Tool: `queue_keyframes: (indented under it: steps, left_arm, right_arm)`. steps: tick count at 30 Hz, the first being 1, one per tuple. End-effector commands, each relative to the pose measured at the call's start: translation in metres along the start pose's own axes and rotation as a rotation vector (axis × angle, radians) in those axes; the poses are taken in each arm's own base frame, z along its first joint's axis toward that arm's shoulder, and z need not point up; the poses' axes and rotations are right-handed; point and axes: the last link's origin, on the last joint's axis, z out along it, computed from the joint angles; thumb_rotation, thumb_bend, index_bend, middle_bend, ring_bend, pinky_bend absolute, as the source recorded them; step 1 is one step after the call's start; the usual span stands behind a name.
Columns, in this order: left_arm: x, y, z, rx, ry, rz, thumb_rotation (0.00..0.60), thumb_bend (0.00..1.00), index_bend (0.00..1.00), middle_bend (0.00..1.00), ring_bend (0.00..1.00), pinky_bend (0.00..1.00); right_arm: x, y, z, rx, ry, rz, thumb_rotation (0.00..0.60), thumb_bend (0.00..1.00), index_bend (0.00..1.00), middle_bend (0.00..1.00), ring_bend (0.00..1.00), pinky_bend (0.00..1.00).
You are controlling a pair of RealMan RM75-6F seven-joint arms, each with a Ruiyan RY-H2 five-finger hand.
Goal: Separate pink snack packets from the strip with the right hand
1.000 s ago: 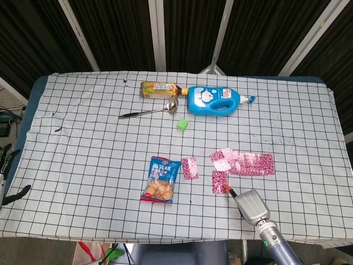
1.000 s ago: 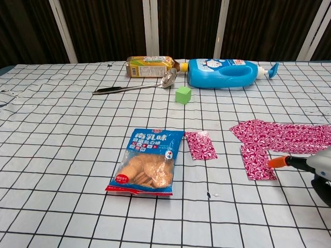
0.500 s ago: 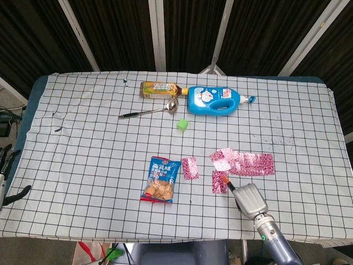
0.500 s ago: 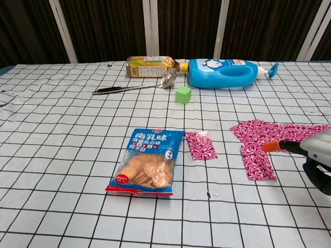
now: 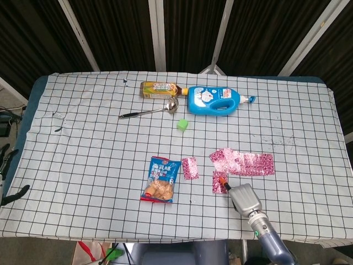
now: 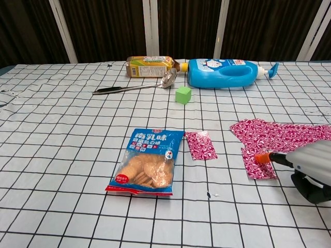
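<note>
Your pink packet strip (image 5: 246,163) lies flat right of the table's middle, long axis running left to right. Your right hand (image 5: 241,197) reaches one orange-tipped finger (image 6: 262,157) onto the loose pink packet (image 6: 257,163) just below the strip's left end; its grip I cannot tell.

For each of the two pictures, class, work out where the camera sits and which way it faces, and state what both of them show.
Head view: high above the near edge, looking steeply down on the whole checked table; the right hand and forearm enter from below.
Chest view: low at the near edge, looking across the table toward the dark curtain; only the right hand shows, at right.
Shared: pink packets, biscuit bag, blue bottle.
</note>
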Motion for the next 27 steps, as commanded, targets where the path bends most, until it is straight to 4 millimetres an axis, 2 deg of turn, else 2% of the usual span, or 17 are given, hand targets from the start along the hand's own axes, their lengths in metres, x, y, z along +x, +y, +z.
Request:
queue_keyframes:
  steps: [1, 9, 15, 21, 22, 23, 24, 26, 27]
  left_arm:
    - [0.000, 0.000, 0.000, 0.000, -0.001, -0.001, 0.600, 0.27, 0.13, 0.02, 0.00, 0.12]
    - [-0.001, 0.002, 0.000, -0.008, -0.009, 0.001, 0.600, 0.27, 0.13, 0.02, 0.00, 0.12]
    - [0.000, 0.001, -0.001, -0.003, -0.007, -0.003, 0.600, 0.27, 0.13, 0.02, 0.00, 0.12]
    - [0.000, 0.002, 0.000, -0.013, 0.009, -0.008, 0.600, 0.27, 0.13, 0.02, 0.00, 0.12]
    - [0.000, 0.002, 0.000, -0.015, 0.009, -0.008, 0.600, 0.28, 0.13, 0.01, 0.00, 0.12]
    - [0.000, 0.002, 0.000, -0.018, 0.009, -0.009, 0.600, 0.27, 0.13, 0.01, 0.00, 0.12]
    - [0.000, 0.002, 0.000, -0.020, 0.010, -0.011, 0.600, 0.27, 0.13, 0.01, 0.00, 0.12]
    - [-0.001, 0.002, 0.000, -0.022, 0.007, -0.012, 0.600, 0.27, 0.13, 0.01, 0.00, 0.12]
    - [-0.001, 0.002, 0.000, -0.023, 0.004, -0.013, 0.600, 0.28, 0.13, 0.01, 0.00, 0.12]
  right_arm:
    - [-0.001, 0.000, -0.006, 0.007, 0.004, -0.001, 0.600, 0.84, 0.14, 0.84, 0.82, 0.60]
    - [-0.003, -0.008, -0.029, 0.056, 0.002, -0.009, 0.600, 0.84, 0.14, 0.84, 0.82, 0.60]
    - [-0.001, -0.010, -0.036, 0.068, 0.006, -0.011, 0.600, 0.84, 0.14, 0.84, 0.82, 0.60]
    - [0.029, -0.013, -0.024, 0.062, 0.176, 0.058, 0.600, 0.84, 0.16, 0.82, 0.80, 0.60]
    - [0.039, -0.011, -0.020, 0.053, 0.233, 0.082, 0.600, 0.84, 0.16, 0.79, 0.78, 0.59]
    - [0.049, -0.007, -0.017, 0.043, 0.301, 0.116, 0.600, 0.84, 0.15, 0.71, 0.71, 0.55]
    - [0.061, -0.001, -0.015, 0.019, 0.372, 0.175, 0.600, 0.83, 0.13, 0.58, 0.61, 0.48]
    - [0.070, 0.013, -0.015, -0.017, 0.423, 0.263, 0.600, 0.78, 0.08, 0.37, 0.42, 0.33]
    - [0.072, 0.021, -0.016, -0.038, 0.424, 0.289, 0.600, 0.75, 0.06, 0.30, 0.35, 0.28]
